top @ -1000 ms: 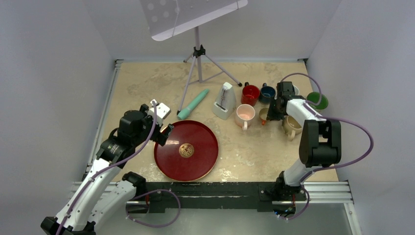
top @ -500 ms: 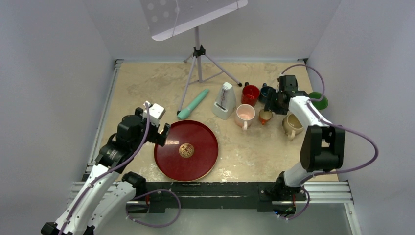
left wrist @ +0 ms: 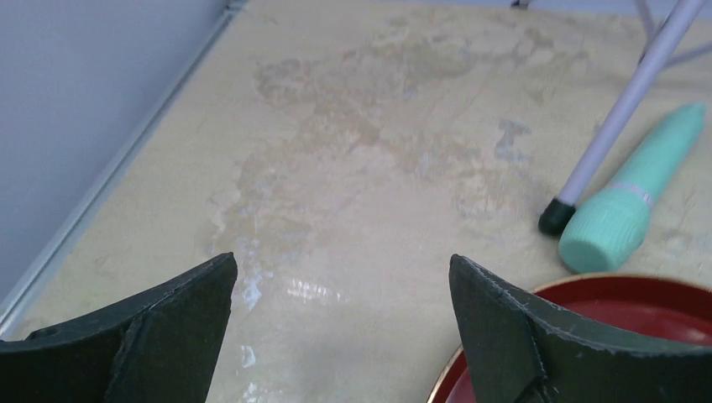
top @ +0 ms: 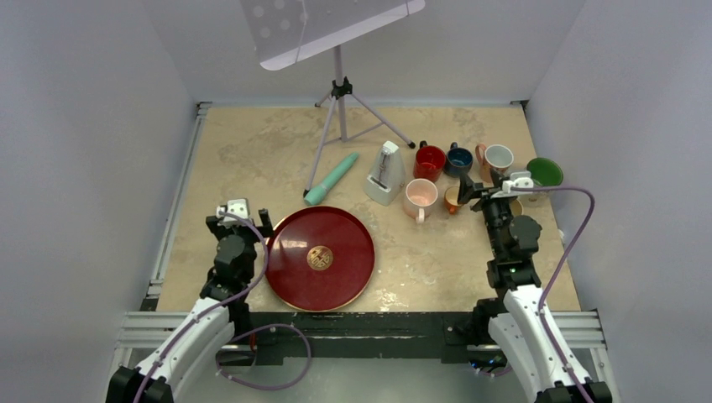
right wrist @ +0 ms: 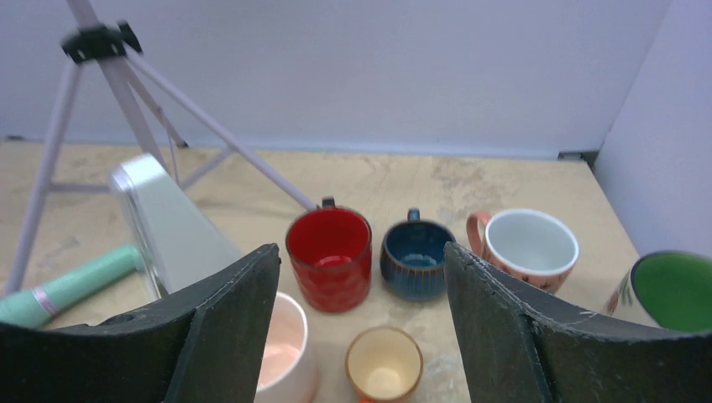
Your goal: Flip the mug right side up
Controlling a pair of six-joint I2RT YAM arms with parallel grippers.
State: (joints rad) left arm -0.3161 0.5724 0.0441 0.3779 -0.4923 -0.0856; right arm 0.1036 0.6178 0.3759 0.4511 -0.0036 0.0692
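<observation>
From above, the white mug (top: 498, 157) stands mouth up at the table's (top: 252, 151) two o'clock, just beside the blue mug (top: 459, 159) at its three o'clock. The right gripper (top: 483, 195) hangs at the mug's six o'clock, clear of it. The left gripper (top: 243, 220) sits at nine o'clock of the red plate (top: 336, 277).

Left wrist: the jaws are spread wide with nothing between them, and the plate's rim is at five o'clock.

Right wrist: the jaws are parted and hold nothing, and the white mug is upright at two o'clock.

No words, numbers or brand names to read anywhere on this table. Closest thing is a small gold emblem (top: 319, 257) in the middle of the red plate (top: 344, 243), near and left of centre, and it's too small to make out. On the far right, the white mug (right wrist: 531, 243) and the green-lined mug (right wrist: 663, 290) carry reddish markings low on their sides, patterns rather than lettering.
</observation>
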